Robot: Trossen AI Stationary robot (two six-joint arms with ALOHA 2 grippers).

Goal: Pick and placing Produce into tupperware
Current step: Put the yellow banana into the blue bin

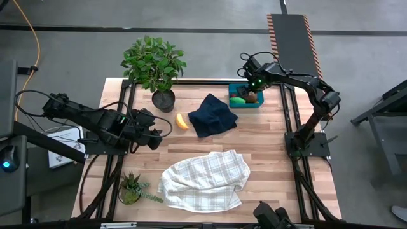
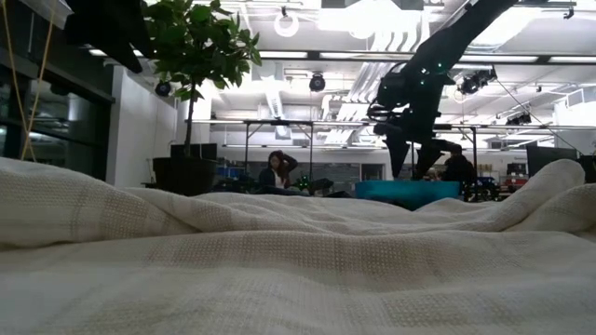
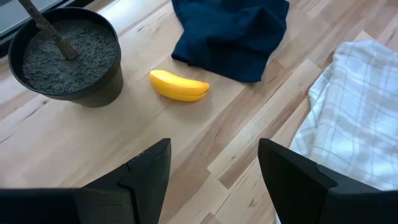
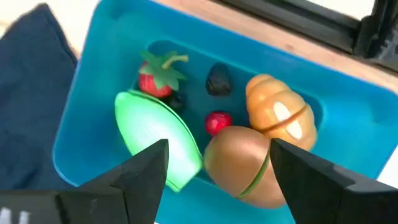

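Observation:
The yellow banana (image 1: pixel 182 121) (image 3: pixel 179 86) lies on its side on the wooden table, between a black plant pot and the navy cloth. My left gripper (image 1: pixel 152 131) (image 3: pixel 214 180) is open, a short way from the banana toward the table's left edge, touching nothing. The teal tupperware (image 1: pixel 247 97) (image 4: pixel 348 99) (image 2: pixel 407 190) stands near the far edge. In it lie a bright green piece (image 4: pixel 155 134), an orange piece (image 4: pixel 280 115), a brown kiwi-like piece (image 4: pixel 239 162), a red cherry (image 4: pixel 217 121), a strawberry (image 4: pixel 155 78) and a dark piece (image 4: pixel 217 79). My right gripper (image 1: pixel 252 85) (image 4: pixel 217 180) hovers open above the box.
A navy cloth (image 1: pixel 213 114) (image 3: pixel 233 34) lies between the banana and the box. A plaid cloth (image 1: pixel 203 181) (image 3: pixel 354 112) covers the near middle and fills the lower half of the low view. A potted plant (image 1: pixel 154 63) with a black pot (image 3: pixel 65 56) stands far left; a small plant (image 1: pixel 131 189) sits near left.

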